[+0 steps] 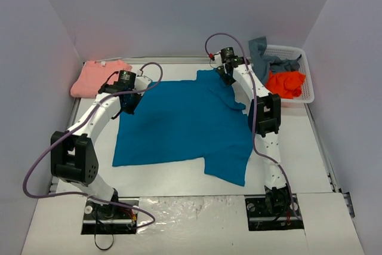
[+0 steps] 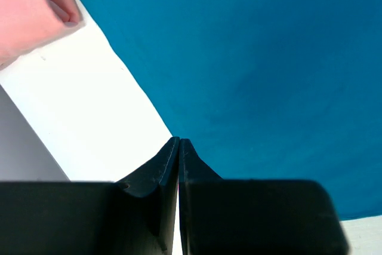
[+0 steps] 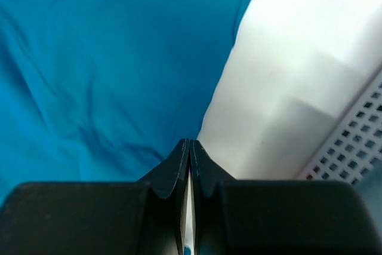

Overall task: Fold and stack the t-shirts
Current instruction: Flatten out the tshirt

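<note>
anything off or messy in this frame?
Two things. The grey-blue t-shirt spills over the left rim of the white basket instead of lying inside it. The teal t-shirt isn't flat: its far-right sleeve is bunched into folds, and its near-right sleeve sticks out past the hem.

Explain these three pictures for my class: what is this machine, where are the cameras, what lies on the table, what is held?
Two robot arms with two-finger grippers are bolted to a white table. The wide picture looks down from above; the other two come from wrist cameras. A teal-blue t-shirt lies spread flat, a folded salmon-pink t-shirt far left, and a white basket far right holds an orange shirt and a grey-blue shirt. The left gripper and right gripper are shut at the teal shirt's edge; teal shows between the right fingers, so cloth seems pinched there.
</note>
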Robot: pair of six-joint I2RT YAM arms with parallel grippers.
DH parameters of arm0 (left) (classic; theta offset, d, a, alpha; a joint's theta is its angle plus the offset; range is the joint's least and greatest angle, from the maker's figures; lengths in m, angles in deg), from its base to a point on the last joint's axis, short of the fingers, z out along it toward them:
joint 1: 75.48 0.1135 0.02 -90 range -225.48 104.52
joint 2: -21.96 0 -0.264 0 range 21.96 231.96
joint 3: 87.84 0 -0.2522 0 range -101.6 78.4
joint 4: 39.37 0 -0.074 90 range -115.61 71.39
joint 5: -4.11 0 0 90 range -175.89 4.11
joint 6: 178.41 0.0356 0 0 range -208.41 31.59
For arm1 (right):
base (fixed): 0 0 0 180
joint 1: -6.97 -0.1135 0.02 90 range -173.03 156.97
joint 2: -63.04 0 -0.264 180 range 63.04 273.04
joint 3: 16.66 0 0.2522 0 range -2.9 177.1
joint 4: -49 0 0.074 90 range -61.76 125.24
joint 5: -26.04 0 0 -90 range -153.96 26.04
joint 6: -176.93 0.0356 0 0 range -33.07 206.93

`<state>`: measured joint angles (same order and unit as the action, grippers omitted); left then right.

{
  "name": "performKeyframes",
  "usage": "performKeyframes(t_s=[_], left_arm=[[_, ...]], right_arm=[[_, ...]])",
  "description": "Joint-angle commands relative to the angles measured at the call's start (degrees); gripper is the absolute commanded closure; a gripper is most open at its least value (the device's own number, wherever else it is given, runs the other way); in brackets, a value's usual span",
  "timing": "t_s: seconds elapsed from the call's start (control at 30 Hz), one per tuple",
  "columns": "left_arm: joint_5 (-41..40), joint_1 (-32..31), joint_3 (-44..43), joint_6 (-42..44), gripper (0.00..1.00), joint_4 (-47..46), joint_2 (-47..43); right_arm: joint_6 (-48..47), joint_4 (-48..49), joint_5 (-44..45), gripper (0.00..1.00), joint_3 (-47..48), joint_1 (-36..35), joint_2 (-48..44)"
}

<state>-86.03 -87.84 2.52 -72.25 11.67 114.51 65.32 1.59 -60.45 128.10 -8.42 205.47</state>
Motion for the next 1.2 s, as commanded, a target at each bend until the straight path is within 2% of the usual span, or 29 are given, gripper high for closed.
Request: performKeyframes(t_s=[0.0, 0.83, 1.17], left_arm=[[-1.61, 0.23, 1.08, -0.78, 0.98, 0.25, -4.22], [-3.02, 0.32, 4.42, -0.87, 0.97, -1.07, -12.75], [-4.43, 0.41, 6.53, -1.13, 0.98, -2.47, -14.07]], right_arm=[[1.65, -0.98, -0.69, 1.0, 4.96, 0.28, 1.35], [1.83, 3.5, -1.22, 1.0, 5.23, 0.72, 9.62], [1.57, 4.55, 1.77, 1.0, 12.26, 1.42, 16.2]])
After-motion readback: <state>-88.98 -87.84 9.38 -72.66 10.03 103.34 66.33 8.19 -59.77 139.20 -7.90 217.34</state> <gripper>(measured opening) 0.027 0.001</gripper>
